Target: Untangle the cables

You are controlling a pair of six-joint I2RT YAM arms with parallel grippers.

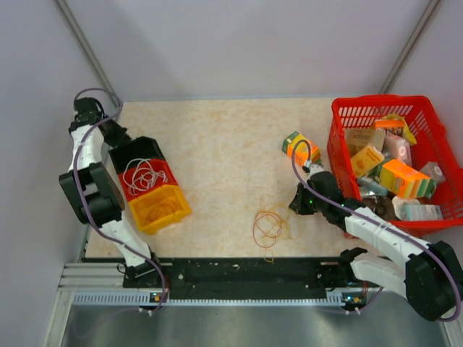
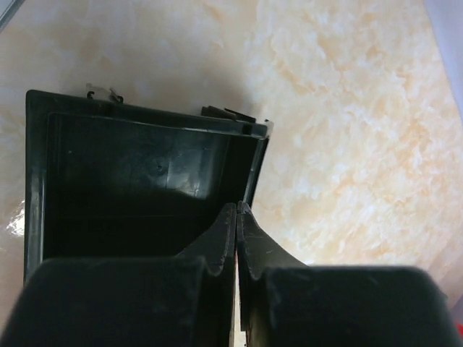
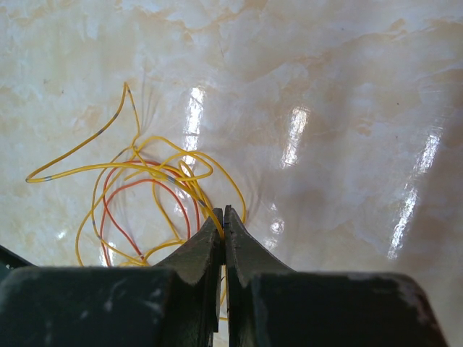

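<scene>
A loose tangle of thin yellow, orange and red cables (image 1: 269, 228) lies on the table near the front middle. In the right wrist view the yellow cable (image 3: 155, 168) and the red loops (image 3: 134, 210) spread left of my fingers. My right gripper (image 3: 223, 211) is shut on a yellow strand at its tips; it shows in the top view (image 1: 296, 204) just right of the tangle. My left gripper (image 2: 237, 207) is shut and empty above the rim of the black bin (image 2: 145, 173). A coil of white cables (image 1: 142, 174) lies in the red bin (image 1: 166, 173).
Black (image 1: 134, 150), red and yellow (image 1: 160, 207) bins sit in a row at the left. A red basket (image 1: 340, 155) full of packages stands at the right, with an orange-green box (image 1: 299, 148) beside it on the table.
</scene>
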